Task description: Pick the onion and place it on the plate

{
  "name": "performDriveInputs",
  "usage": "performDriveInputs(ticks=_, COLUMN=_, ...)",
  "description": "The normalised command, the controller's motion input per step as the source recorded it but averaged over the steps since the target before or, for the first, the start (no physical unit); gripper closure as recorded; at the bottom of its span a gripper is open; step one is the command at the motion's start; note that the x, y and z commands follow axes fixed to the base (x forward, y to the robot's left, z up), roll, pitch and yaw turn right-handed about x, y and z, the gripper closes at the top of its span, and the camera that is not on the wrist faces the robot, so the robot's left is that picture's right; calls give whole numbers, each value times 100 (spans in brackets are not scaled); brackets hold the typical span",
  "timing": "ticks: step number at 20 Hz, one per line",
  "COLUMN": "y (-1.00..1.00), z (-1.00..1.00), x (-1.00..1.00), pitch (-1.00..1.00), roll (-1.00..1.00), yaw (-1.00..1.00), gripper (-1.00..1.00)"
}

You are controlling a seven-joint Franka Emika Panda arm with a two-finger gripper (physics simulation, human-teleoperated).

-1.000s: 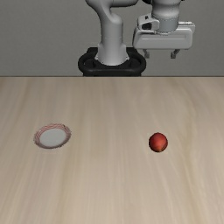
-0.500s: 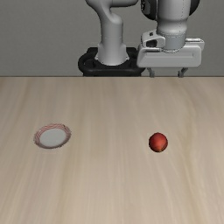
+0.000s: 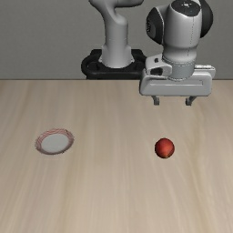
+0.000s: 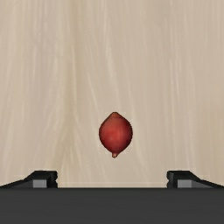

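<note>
Tool [image 3: 173, 101] hovers over counter [image 3: 109, 196], fingers wide apart w/ nothing held. Red onion [image 3: 164, 147] lies near, untouched. Plate [image 3: 55, 142] sits well apart, at exterior view's left.

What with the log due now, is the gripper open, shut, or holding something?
Gripper: open, holding nothing; the small round red onion lies untouched.
</note>
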Motion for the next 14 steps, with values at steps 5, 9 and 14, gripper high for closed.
performDriveInputs(ticks=5, y=0, z=-100, x=0, pitch=0, roll=0, yaw=0, gripper=-100)
performDriveInputs(ticks=9, y=0, z=-100, x=0, pitch=0, roll=0, yaw=0, gripper=-100)
performDriveInputs(ticks=14, y=0, z=-100, x=0, pitch=0, roll=0, yaw=0, gripper=-100)
